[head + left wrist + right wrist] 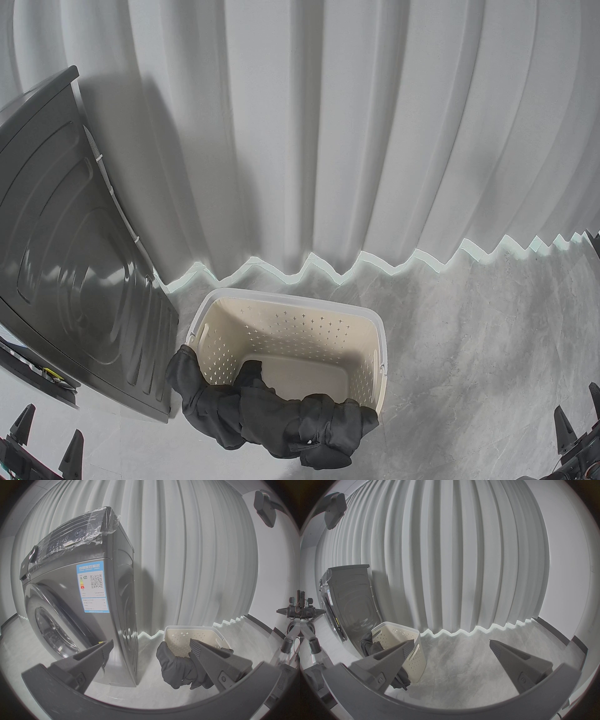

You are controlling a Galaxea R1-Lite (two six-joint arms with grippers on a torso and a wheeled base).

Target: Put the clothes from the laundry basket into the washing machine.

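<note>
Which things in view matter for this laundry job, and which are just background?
For the job: laundry basket; dark clothes draped over its near rim; washing machine.
Just there: white curtain; grey floor.

The scene is evenly lit. A soft shadow is thrown beside the washing machine (69,262) onto the curtain (350,137); glare is seen on the machine's side.

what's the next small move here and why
Probably bring the left gripper down to the dark clothes draped over the near rim of the laundry basket and close on them. It is open and empty, and the washing machine stands on its side.
</note>
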